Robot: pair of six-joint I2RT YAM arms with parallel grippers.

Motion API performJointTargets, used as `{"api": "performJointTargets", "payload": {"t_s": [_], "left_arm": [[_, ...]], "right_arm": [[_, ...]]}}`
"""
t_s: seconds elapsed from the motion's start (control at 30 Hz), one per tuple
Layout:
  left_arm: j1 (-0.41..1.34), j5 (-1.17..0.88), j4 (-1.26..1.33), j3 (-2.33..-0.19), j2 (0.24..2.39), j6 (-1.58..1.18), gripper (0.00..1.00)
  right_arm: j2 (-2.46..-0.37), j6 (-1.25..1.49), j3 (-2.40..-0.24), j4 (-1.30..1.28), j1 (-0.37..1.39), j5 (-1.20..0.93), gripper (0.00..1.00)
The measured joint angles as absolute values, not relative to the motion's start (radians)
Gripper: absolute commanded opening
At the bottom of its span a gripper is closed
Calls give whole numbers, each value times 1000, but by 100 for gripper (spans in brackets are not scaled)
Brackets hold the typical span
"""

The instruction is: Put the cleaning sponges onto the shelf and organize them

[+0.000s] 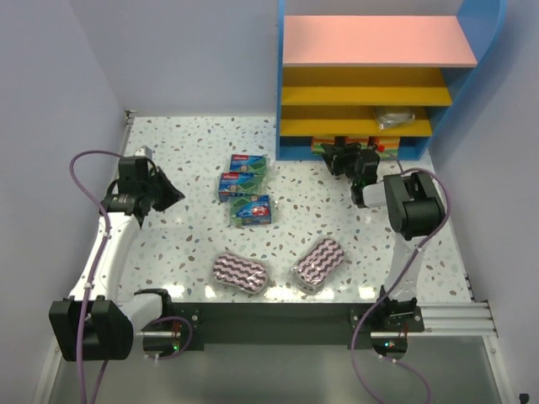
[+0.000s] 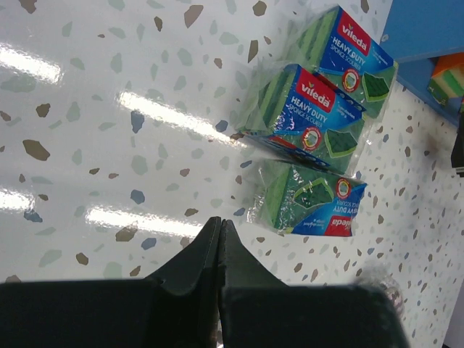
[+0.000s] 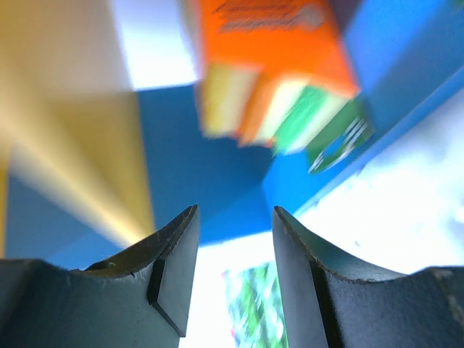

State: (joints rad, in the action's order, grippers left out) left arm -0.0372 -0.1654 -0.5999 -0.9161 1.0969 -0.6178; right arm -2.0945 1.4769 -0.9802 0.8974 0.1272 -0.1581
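Observation:
The shelf (image 1: pixel 295 84) stands at the back right, with blue sides, a pink top and yellow boards. A silvery-grey scourer pack (image 1: pixel 394 116) lies on its lowest yellow board. Orange-yellow-green sponge packs (image 1: pixel 389 146) sit in the bottom compartment; one (image 3: pixel 275 65) shows blurred in the right wrist view. My right gripper (image 1: pixel 341 156) (image 3: pixel 234 217) is open and empty at that compartment's mouth. Three green-blue packs (image 1: pixel 249 164) (image 1: pixel 238 184) (image 1: pixel 251 209) lie mid-table, also in the left wrist view (image 2: pixel 312 109). Two purple-white wavy pads (image 1: pixel 241 273) (image 1: pixel 319 263) lie near the front. My left gripper (image 1: pixel 171 195) (image 2: pixel 220 225) is shut and empty, left of the green-blue packs.
White walls close in the speckled table (image 1: pixel 185 151) on the left and back. The shelf's blue wall (image 3: pixel 210 167) and a yellow board (image 3: pixel 58 145) are close around my right gripper. A black rail (image 1: pixel 269 320) runs along the front edge.

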Motion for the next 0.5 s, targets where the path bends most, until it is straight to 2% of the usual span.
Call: {"api": "performJointTargets", "payload": {"t_s": [0.17,0.4,0.5], "left_arm": [[-37,-197,-584,-915,1097,-617,0],[-37,-273,-565,-888,1097,-617,1],[-37,-323,-558,-862,1097,-617,2]], "right_arm": [[-1880,1353,-913,772,123,-266,49],[-1443,951,-916,217,145,-369,51],[-1305,776,-937,-68,241,-324,53]]}}
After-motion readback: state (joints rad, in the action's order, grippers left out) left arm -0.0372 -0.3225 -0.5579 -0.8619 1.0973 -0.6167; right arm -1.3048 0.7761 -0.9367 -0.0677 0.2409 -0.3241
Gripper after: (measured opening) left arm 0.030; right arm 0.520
